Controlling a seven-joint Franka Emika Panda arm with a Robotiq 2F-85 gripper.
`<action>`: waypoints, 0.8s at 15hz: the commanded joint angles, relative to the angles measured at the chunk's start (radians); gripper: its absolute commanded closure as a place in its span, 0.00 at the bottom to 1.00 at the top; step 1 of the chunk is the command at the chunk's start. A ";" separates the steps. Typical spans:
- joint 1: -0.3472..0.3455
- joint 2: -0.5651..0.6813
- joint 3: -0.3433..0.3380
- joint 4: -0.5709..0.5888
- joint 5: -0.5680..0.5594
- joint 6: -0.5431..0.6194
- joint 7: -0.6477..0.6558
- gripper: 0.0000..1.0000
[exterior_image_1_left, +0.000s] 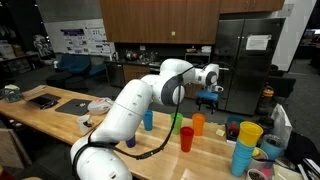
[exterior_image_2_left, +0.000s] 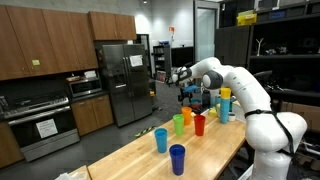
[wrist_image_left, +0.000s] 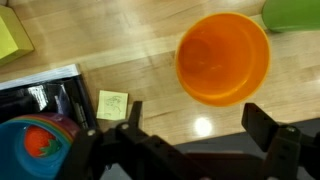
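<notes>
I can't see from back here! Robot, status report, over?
Jaws open, empty. Orange cup below, upright, untouched. Green cup close beside it.

Cups standing singly on surface (exterior_image_2_left: 132, 160): five. One orange cup (wrist_image_left: 223, 58), one green cup (exterior_image_2_left: 179, 124), one red cup (exterior_image_2_left: 199, 125), one light-blue cup (exterior_image_2_left: 160, 139), one dark-blue cup (exterior_image_2_left: 177, 158). One stack of cups (exterior_image_1_left: 243, 150) besides, yellow on top, blue below; number inside stack not countable. One yellow sticky note (wrist_image_left: 112, 104) on the table. One blue bowl (wrist_image_left: 20, 135), one toy strawberry inside. One robot arm (exterior_image_1_left: 130, 105). One steel fridge (exterior_image_2_left: 125, 80).
</notes>
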 joint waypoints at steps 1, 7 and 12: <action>-0.009 -0.008 0.010 0.018 -0.005 -0.003 -0.025 0.00; -0.030 -0.017 0.010 0.006 0.003 -0.009 -0.051 0.00; -0.048 -0.041 -0.001 -0.039 0.002 0.006 -0.087 0.00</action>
